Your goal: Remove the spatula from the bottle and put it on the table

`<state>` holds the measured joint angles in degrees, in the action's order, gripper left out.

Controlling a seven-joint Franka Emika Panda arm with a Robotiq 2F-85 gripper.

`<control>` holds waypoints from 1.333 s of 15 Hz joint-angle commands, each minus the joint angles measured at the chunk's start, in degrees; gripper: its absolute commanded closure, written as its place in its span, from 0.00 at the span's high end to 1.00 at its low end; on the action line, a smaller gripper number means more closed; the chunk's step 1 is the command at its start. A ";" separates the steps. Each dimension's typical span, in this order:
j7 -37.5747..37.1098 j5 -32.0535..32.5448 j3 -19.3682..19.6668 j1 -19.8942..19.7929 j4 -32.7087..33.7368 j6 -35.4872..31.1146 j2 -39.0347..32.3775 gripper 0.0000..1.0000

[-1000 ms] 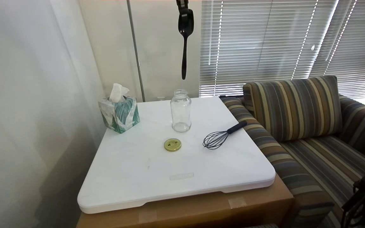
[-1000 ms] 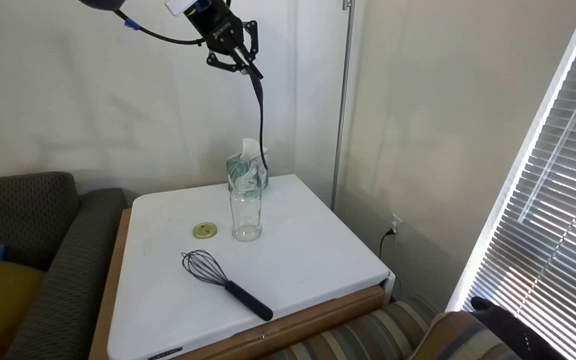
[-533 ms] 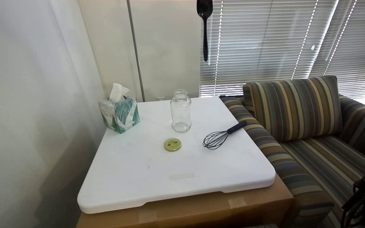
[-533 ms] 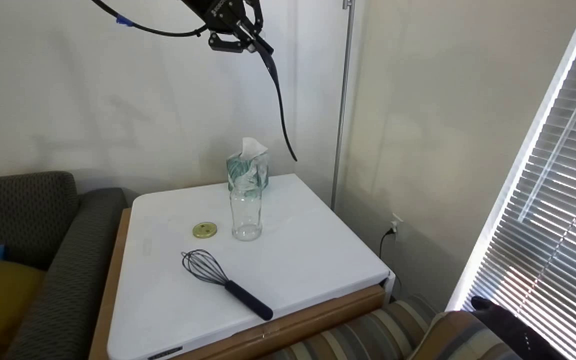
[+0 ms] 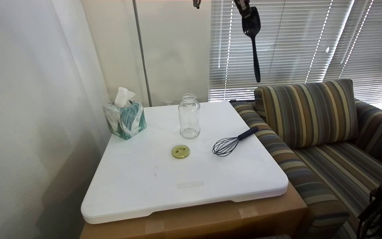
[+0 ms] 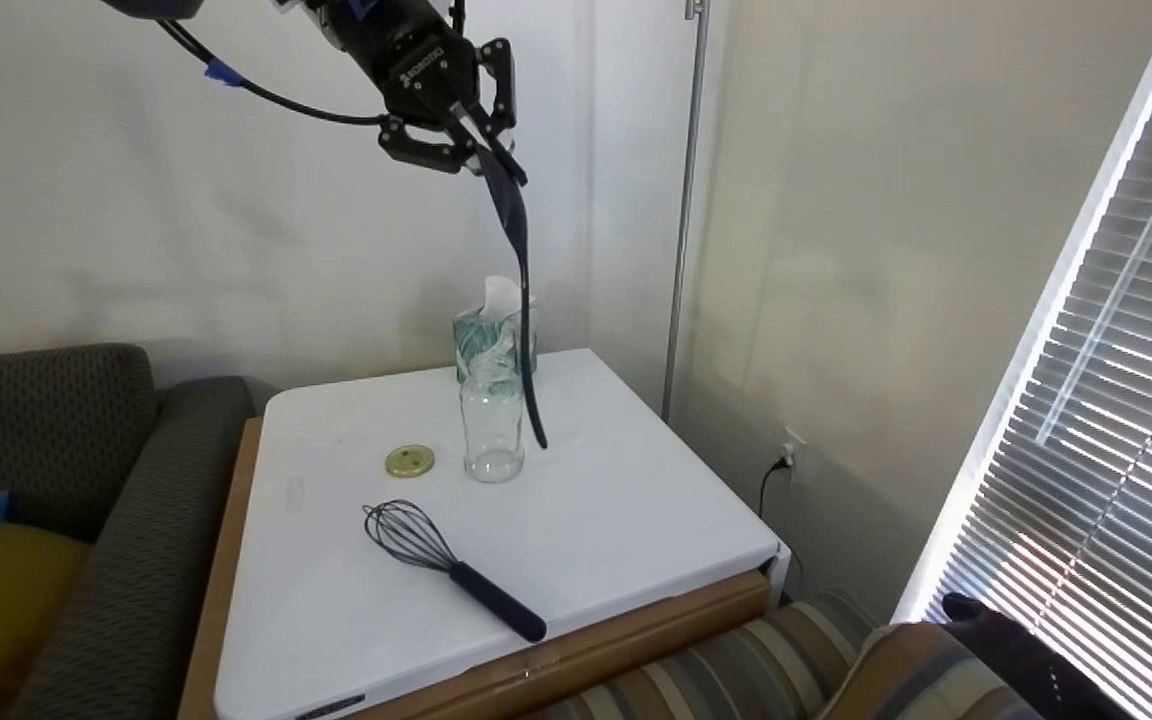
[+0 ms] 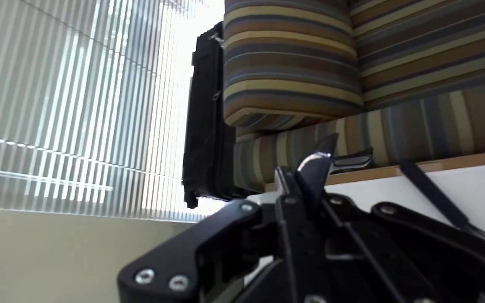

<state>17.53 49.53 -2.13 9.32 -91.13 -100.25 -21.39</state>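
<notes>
Student: What does the pincer (image 6: pixel 498 163) hold?

Operator: I have it pinching the spatula (image 5: pixel 252 31) by its oval head. In the wrist view, the dark head protrudes from the grip.

Student: In what position?

Operator: Head uppermost, handle hanging downward, slightly tilted, in both exterior views. It is suspended in air, outside the bottle (image 5: pixel 189 119); I cannot tell whether it lies directly over the tabletop (image 5: pixel 138 186). In an exterior view, window blinds (image 5: pixel 287 49) form its background.

Student: And the bottle?

Operator: It is of clear glass, cylindrical with a narrower neck, and I see it upright on the tabletop. Near it, not touching, a round gold-coloured lid (image 5: pixel 180 151) lies flat.

Student: What else is on that surface?

Operator: A black wire whisk (image 6: pixel 471 579) lies with its handle end at the edge beside the striped sofa (image 5: pixel 310 116); my wrist view shows that handle at the right. At the opposite edge I find a teal-and-white tissue box (image 5: pixel 126 119), a white tissue (image 5: pixel 123 97) protruding from its top.
</notes>
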 commanded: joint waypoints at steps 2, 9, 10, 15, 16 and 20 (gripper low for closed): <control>9.85 -12.45 -1.83 -6.59 -4.97 -3.78 4.41 0.02; 20.74 -35.00 -2.08 -11.32 -9.65 -10.73 3.29 0.02; 21.72 -38.53 -2.31 -11.65 -10.84 -11.61 3.18 0.02; 27.22 -56.73 -3.65 -13.62 -16.64 -15.85 2.65 0.02; 29.03 -60.46 -3.91 -14.18 -17.44 -16.22 2.37 0.02; 34.94 -75.18 -4.47 -16.22 -19.40 -17.25 0.84 0.02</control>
<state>48.63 -17.32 -5.07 -4.19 -108.73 -115.42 -19.83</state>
